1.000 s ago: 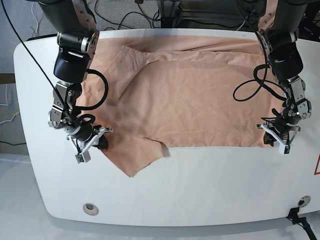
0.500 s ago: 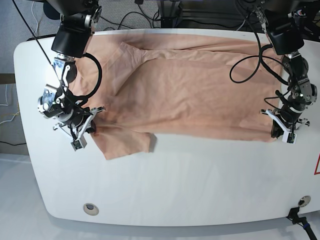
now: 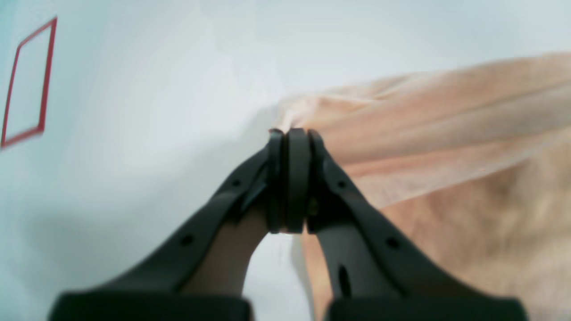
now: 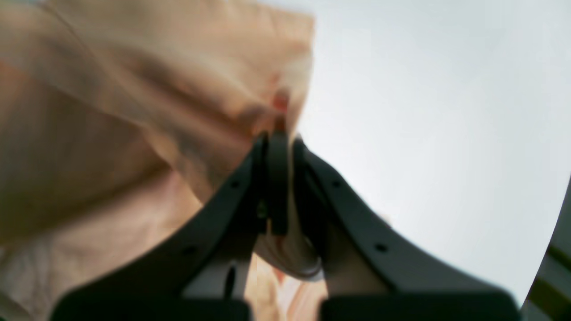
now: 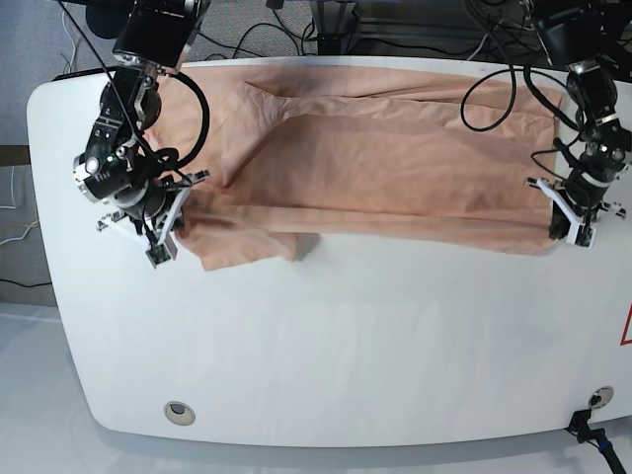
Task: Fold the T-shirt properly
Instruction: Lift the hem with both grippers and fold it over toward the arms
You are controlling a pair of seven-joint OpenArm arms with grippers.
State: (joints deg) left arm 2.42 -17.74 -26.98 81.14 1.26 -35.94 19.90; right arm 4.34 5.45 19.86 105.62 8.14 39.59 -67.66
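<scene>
**Both grippers pinch the shirt's near edge, mid-fold**

The T-shirt (image 5: 375, 158) lies spread across the far half of the white table (image 5: 326, 365), reaching from the left arm's side to the right arm's side. Its near edge is lifted and doubled toward the far side, and a loose sleeve flap (image 5: 252, 247) sticks out near the left of the base view.

The cloth looks thin, light and limp. It sags between the two grip points and wrinkles in long ridges along the pull, so it will likely drape and slide instead of holding a crease by itself. It should not be fragile, but it can slip out of a shallow pinch. The corners of the near hem look like the best places to hold, since pulling from both ends keeps the edge straight. A grip in the middle would probably bunch it.

The left gripper (image 3: 289, 133) has its jaws pressed together on a corner of fabric; the wrist view shows cloth fanning away from the tips over bare table. The right gripper (image 4: 276, 133) is likewise closed on a fold of cloth, with fabric bunched just beyond the tips. In the base view they sit at opposite ends of the near edge, well apart.
</scene>
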